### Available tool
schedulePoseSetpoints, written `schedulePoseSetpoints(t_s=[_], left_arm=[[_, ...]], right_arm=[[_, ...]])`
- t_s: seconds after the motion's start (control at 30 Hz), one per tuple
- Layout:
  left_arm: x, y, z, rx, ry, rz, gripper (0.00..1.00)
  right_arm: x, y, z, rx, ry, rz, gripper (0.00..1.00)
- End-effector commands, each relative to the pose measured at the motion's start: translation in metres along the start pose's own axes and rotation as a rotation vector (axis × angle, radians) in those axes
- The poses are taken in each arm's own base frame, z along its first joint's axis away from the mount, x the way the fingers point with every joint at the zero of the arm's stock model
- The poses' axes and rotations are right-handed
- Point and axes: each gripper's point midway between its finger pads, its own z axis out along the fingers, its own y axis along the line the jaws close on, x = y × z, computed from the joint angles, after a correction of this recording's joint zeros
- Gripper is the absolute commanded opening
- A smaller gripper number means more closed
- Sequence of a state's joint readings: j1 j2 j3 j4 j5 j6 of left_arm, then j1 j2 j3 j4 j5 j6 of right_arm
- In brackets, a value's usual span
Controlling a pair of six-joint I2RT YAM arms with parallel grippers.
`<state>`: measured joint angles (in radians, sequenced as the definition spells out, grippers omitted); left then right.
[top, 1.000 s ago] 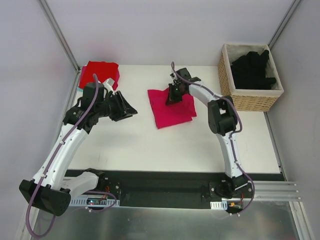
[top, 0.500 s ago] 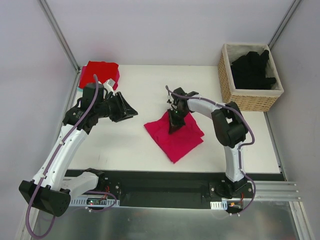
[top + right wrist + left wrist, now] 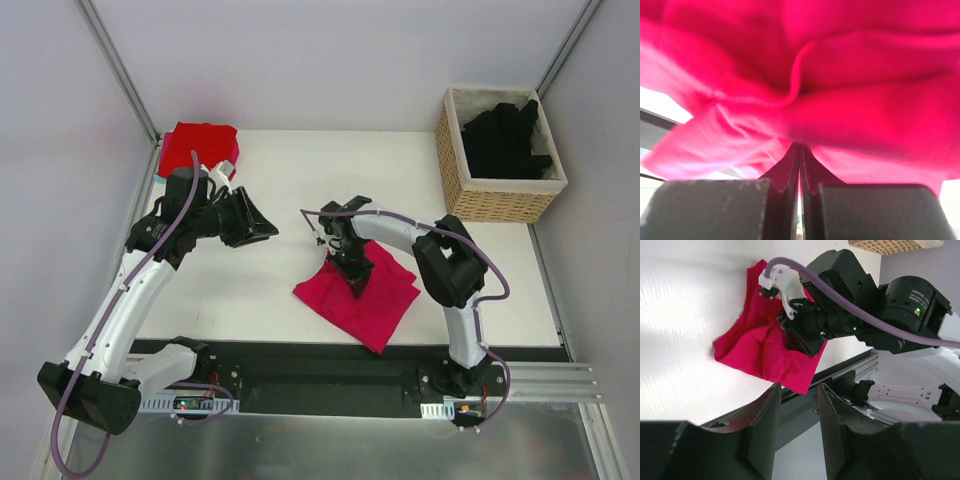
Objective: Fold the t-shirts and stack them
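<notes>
The magenta-pink t-shirt (image 3: 372, 305) lies bunched near the table's front edge, right of centre; it also shows in the left wrist view (image 3: 767, 347) and fills the right wrist view (image 3: 840, 90). My right gripper (image 3: 353, 277) is shut on a fold of it, jaws pinched together (image 3: 800, 150). The brighter red t-shirt (image 3: 200, 143) lies folded at the far left corner. Black t-shirts (image 3: 507, 140) fill the wicker basket. My left gripper (image 3: 262, 224) is open and empty, held above the table left of the pink shirt; its fingers (image 3: 762, 425) frame the table's front edge.
The wicker basket (image 3: 452, 165) stands at the far right corner. A black rail (image 3: 320, 360) runs along the table's near edge. Walls close in on the left, back and right.
My right gripper has dragged the pink shirt from the table's middle back toward the front edge, and the cloth has turned and bunched. The left arm has barely moved.
</notes>
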<state>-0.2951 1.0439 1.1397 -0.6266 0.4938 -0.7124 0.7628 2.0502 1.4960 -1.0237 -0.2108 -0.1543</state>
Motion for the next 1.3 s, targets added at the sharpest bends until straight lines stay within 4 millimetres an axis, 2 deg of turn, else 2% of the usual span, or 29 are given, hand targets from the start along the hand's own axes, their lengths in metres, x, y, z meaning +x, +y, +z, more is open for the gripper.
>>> schedulePoseSetpoints(t_s=[0.0,0.17,0.33,0.4,0.43,0.47,0.5,0.57,0.6,0.7,0.73,0.77,0.8,0.87,0.9,1.0,1.2,1.27], left_arm=[[0.007,-0.004,0.001,0.033,0.038,0.036,0.35],[0.006,-0.005,0.002,0.041,0.049,0.040,0.35],[0.006,-0.011,-0.004,0.058,0.034,0.060,0.36],[0.008,-0.009,-0.003,0.061,0.045,0.060,0.36],[0.011,-0.008,-0.001,0.063,0.063,0.056,0.36],[0.015,-0.004,0.003,0.059,0.081,0.054,0.36],[0.018,-0.001,0.005,0.057,0.098,0.048,0.36],[0.031,0.009,0.017,0.063,0.185,0.036,0.36],[0.040,0.016,0.027,0.052,0.244,0.019,0.36],[0.063,0.032,0.048,0.022,0.367,0.038,0.36],[0.076,0.031,0.053,0.017,0.412,0.065,0.36],[0.080,0.033,0.058,0.008,0.433,0.086,0.36],[0.095,0.034,0.068,-0.005,0.496,0.099,0.36],[0.106,0.039,0.084,-0.041,0.557,0.125,0.36],[0.116,0.038,0.089,-0.044,0.592,0.144,0.35],[0.123,0.036,0.104,-0.045,0.642,0.167,0.34],[0.138,0.005,0.127,0.030,0.724,0.214,0.29],[0.153,0.002,0.134,0.034,0.770,0.238,0.24]], right_arm=[[0.013,-0.016,-0.032,0.127,0.028,-0.191,0.01],[-0.007,-0.007,-0.040,0.123,-0.005,-0.223,0.01],[-0.025,0.000,-0.065,0.096,-0.156,-0.066,0.01],[-0.025,-0.006,-0.084,0.094,-0.252,0.087,0.01],[-0.023,-0.009,-0.088,0.089,-0.281,0.142,0.01],[-0.012,-0.012,-0.092,0.073,-0.309,0.250,0.01],[-0.014,-0.020,-0.093,0.062,-0.343,0.309,0.01],[-0.004,-0.027,-0.095,0.056,-0.382,0.388,0.01],[0.006,-0.035,-0.084,0.066,-0.357,0.444,0.01],[0.029,-0.055,-0.075,0.139,-0.360,0.532,0.01],[0.032,-0.059,-0.074,0.147,-0.371,0.553,0.01],[0.030,-0.062,-0.075,0.121,-0.401,0.580,0.01],[0.038,-0.063,-0.068,0.102,-0.392,0.609,0.01],[0.037,-0.057,-0.061,0.026,-0.383,0.628,0.01],[0.041,-0.055,-0.052,0.010,-0.354,0.635,0.01],[0.045,-0.051,-0.043,-0.011,-0.328,0.637,0.01],[0.048,-0.049,-0.036,-0.021,-0.307,0.638,0.01],[0.048,-0.048,-0.036,-0.026,-0.307,0.639,0.01]])
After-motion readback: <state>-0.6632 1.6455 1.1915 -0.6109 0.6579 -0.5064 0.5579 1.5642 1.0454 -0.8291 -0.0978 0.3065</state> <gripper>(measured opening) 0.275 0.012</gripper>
